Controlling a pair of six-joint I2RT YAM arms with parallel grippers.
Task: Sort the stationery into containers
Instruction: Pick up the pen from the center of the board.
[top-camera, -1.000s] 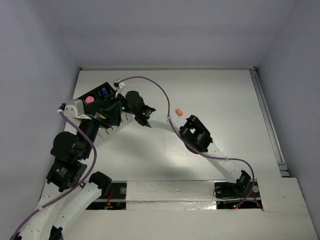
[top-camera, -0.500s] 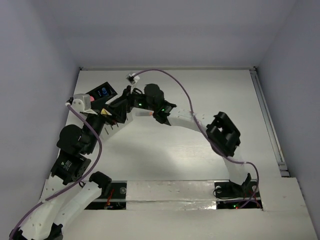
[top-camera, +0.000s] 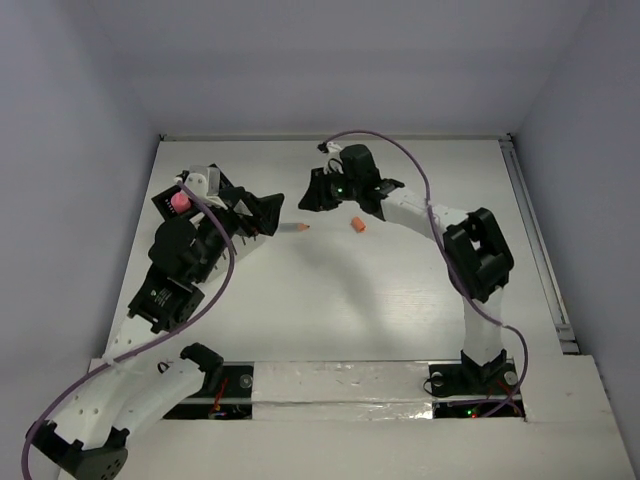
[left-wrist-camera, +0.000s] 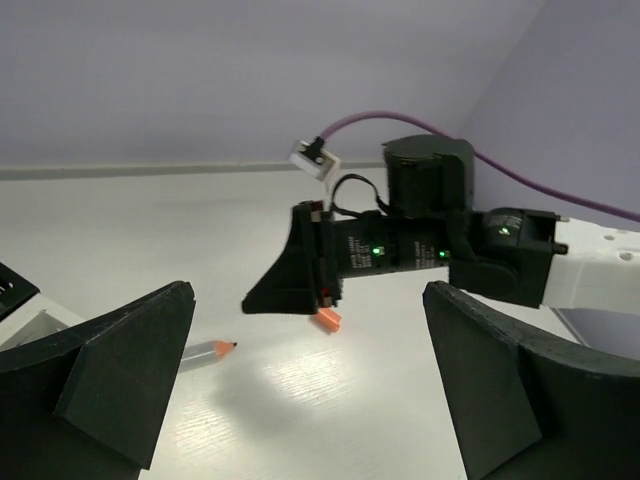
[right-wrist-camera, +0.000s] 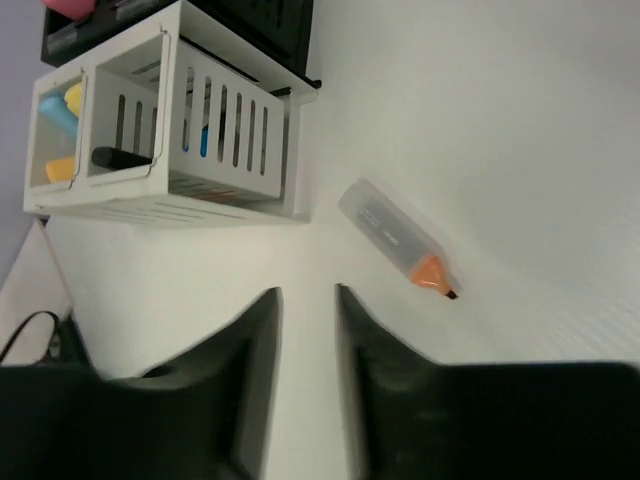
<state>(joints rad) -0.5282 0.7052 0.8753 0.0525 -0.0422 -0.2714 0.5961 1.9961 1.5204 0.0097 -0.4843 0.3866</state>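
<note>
The containers (right-wrist-camera: 232, 128) stand at the far left: white slotted compartments hold yellow, light blue and black stationery, and the black compartments (right-wrist-camera: 262, 18) lie behind them. A clear marker with an orange tip (right-wrist-camera: 398, 240) (top-camera: 295, 228) (left-wrist-camera: 208, 351) lies on the table beside them. An orange cap (top-camera: 357, 224) (left-wrist-camera: 327, 320) lies further right. My left gripper (top-camera: 272, 215) (left-wrist-camera: 308, 300) stands wide open and empty, pointing right, high above the table. My right gripper (top-camera: 306, 200) (right-wrist-camera: 308, 292) hovers behind the marker, its jaws drawn to a thin slit with nothing between them.
A pink item (top-camera: 180, 201) pokes out of the containers, which my left arm (top-camera: 178, 250) mostly covers in the top view. The right arm's purple cable (top-camera: 400, 150) arcs over the back of the table. A raised rail (top-camera: 535, 240) runs along the right edge.
My right arm swung away from over the containers to the back middle, and its jaws narrowed. My left arm shifted, its gripper now pointing right. The orange-tipped marker now shows on the table.
</note>
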